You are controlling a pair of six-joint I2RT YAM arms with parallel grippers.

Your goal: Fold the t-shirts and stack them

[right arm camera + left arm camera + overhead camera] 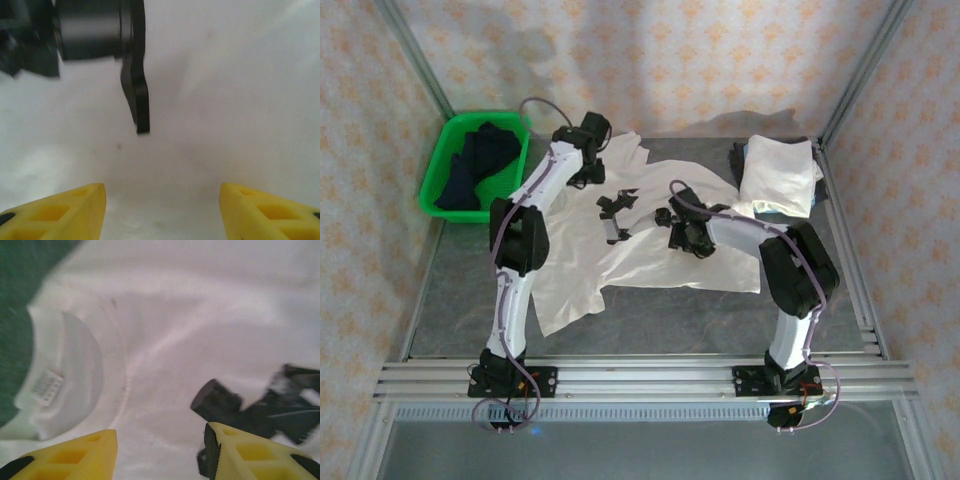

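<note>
Nearest, the unfolded t-shirt (650, 265) lies spread across the middle of the table (700, 320). Above it the left gripper (160, 440) hangs open and empty just beside the collar (65, 375), and the right gripper (162, 192) is likewise open and empty over plain cloth. The two heads stand near each other, so descending together could make them clash or bunch the fabric into a skewed fold. The folded t-shirts (778, 172) lie at the far right.

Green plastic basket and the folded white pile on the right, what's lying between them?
A big white cotton t-shirt, spread out, lies between the green plastic basket and the folded white shirt pile. The top view shows it.
</note>
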